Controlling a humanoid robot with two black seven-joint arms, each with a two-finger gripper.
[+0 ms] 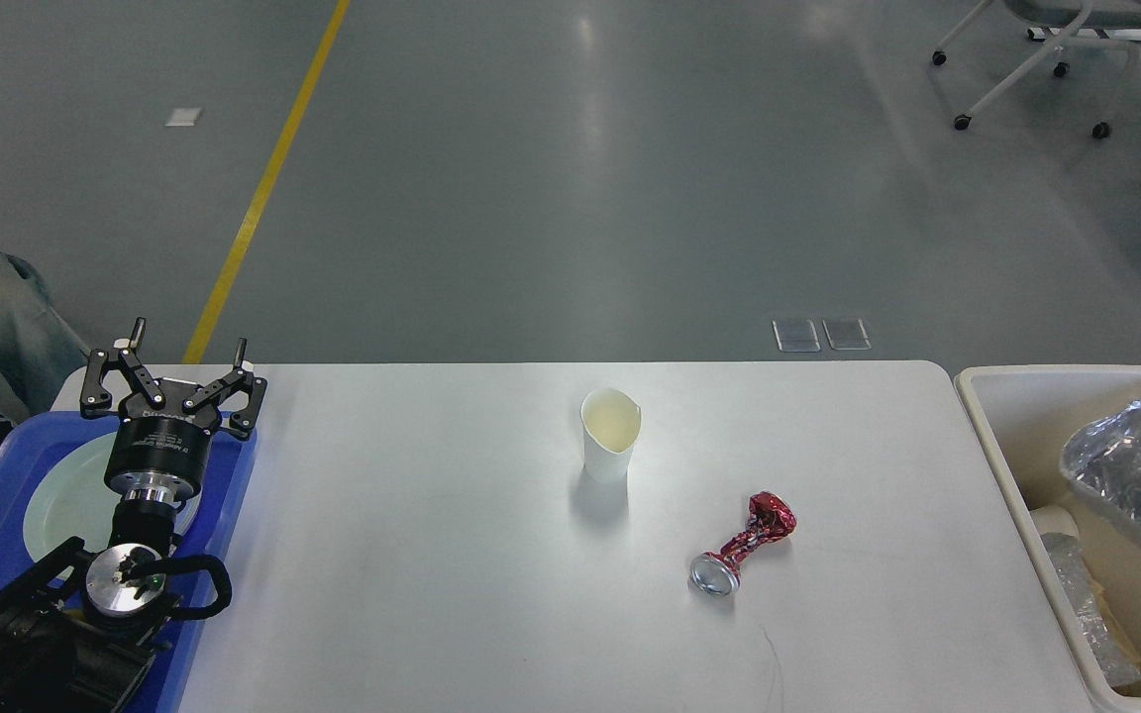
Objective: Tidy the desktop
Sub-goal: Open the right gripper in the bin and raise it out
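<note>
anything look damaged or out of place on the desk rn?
Yes: a crushed red can lies on its side on the desktop, twisted at the middle. The paper cup stands upright, but its rim looks pinched.

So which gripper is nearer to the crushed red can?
Right, by the bin. The left gripper hovers open over the blue tray, far left of the crushed red can. The right gripper is out of view.
</note>
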